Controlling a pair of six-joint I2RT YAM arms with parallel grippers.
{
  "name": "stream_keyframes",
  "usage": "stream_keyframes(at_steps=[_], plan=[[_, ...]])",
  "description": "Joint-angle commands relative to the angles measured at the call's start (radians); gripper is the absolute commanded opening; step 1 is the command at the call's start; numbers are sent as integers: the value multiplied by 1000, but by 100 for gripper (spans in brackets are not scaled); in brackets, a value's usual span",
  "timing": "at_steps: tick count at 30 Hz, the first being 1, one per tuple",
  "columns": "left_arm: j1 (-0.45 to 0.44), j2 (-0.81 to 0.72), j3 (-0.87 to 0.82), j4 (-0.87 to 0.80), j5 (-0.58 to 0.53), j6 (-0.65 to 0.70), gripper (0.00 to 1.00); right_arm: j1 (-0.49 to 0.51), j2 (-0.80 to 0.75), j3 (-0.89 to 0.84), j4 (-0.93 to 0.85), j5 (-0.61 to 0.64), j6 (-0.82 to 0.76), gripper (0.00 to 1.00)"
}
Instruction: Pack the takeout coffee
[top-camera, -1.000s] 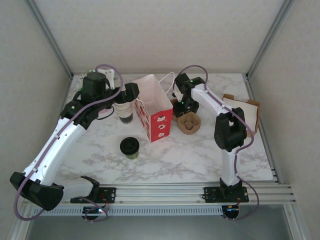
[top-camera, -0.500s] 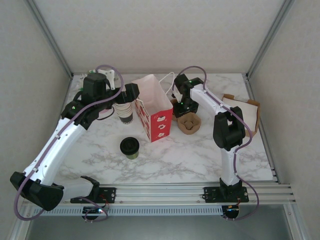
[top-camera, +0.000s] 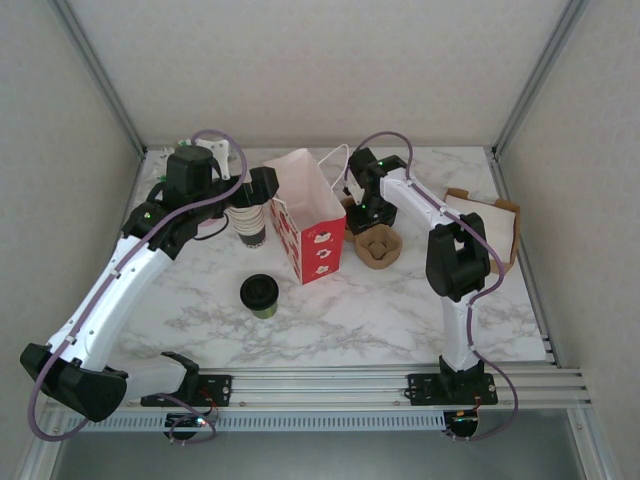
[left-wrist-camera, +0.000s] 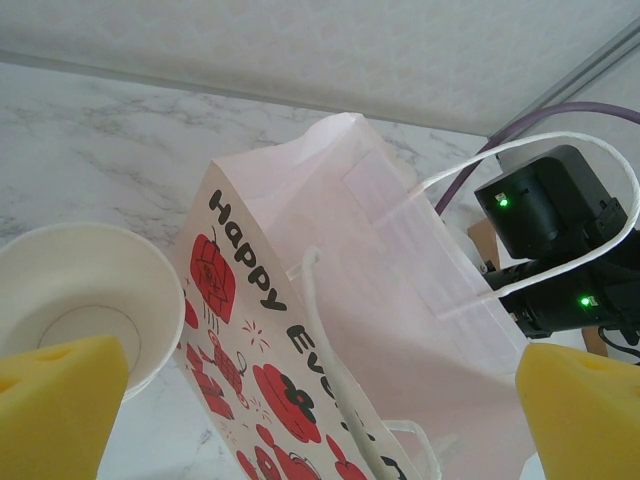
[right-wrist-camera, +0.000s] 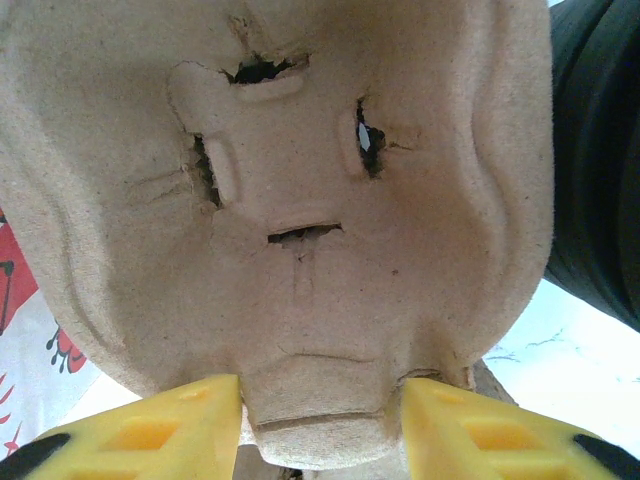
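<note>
- Two arms reach over the table. The left gripper (left-wrist-camera: 320, 405) is nearer to the takeout coffee (top-camera: 259, 294), which stands upright, lid up, below and behind it, back toward its base.
- Paper bag (top-camera: 310, 215) stands open just ahead of that gripper, between the coffee and the right gripper (right-wrist-camera: 320, 420).
- Pulp carrier (right-wrist-camera: 300, 200) has its lip between the right jaws, which are part open; whether they pinch it cannot be told.
- Left jaws gape wide and hold nothing, with a cup stack (left-wrist-camera: 85, 290) beside one pad.
</note>
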Motion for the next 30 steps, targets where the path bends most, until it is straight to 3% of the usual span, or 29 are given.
stream_keyframes(at_steps=[1,30], plan=[[9,-28,-11,19,17,-7,100,12,19,28,-5,16,14,45],[11,-36,-12,18,23,-6,100,13,-54,5,-9,24,49,32]])
